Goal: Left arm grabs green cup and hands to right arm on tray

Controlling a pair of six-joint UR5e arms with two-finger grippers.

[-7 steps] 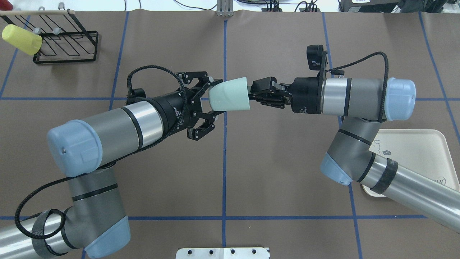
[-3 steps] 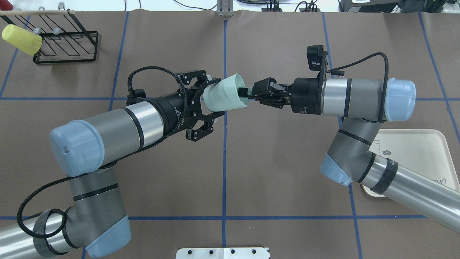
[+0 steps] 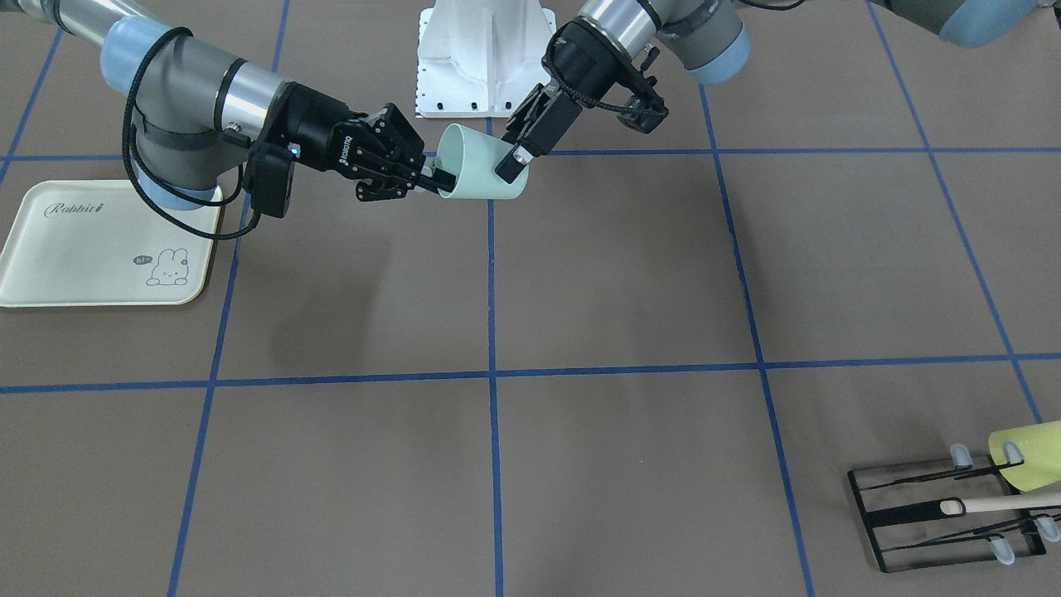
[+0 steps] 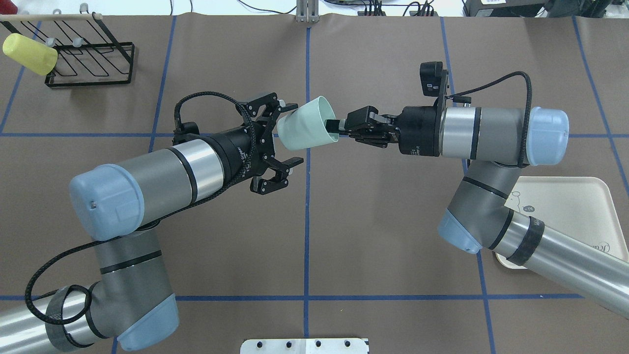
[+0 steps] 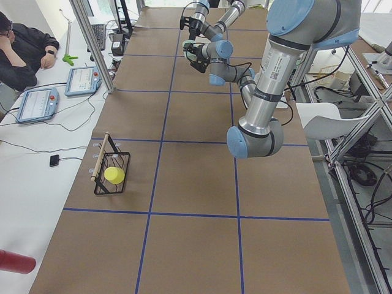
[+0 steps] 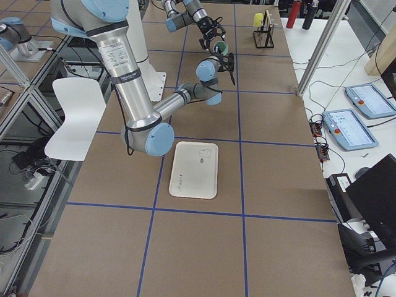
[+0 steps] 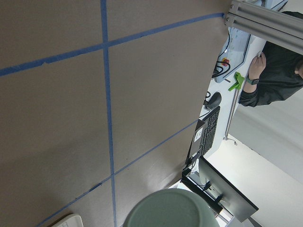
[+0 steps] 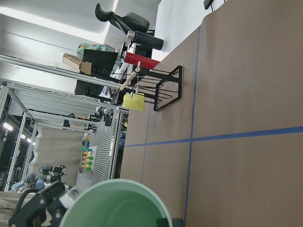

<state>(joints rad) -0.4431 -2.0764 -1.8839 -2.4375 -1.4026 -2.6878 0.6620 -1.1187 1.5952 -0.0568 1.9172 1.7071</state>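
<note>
Overhead exterior: you see the green cup (image 4: 304,130) in the air, tipped sideways, over the middle of the table (image 4: 383,236).
Left gripper (image 4: 293,132): fingers spread wide by the cup's bottom.
Right gripper (image 4: 335,129): pinching the cup's rim.
Tray (image 4: 580,206): by the right edge, well apart from the cup.

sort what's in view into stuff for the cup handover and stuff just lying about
For the job:
green cup, gripped at its rim by the right gripper
left gripper, open at the cup's base
tray

Lying about:
yellow-green cup
black wire rack
</note>
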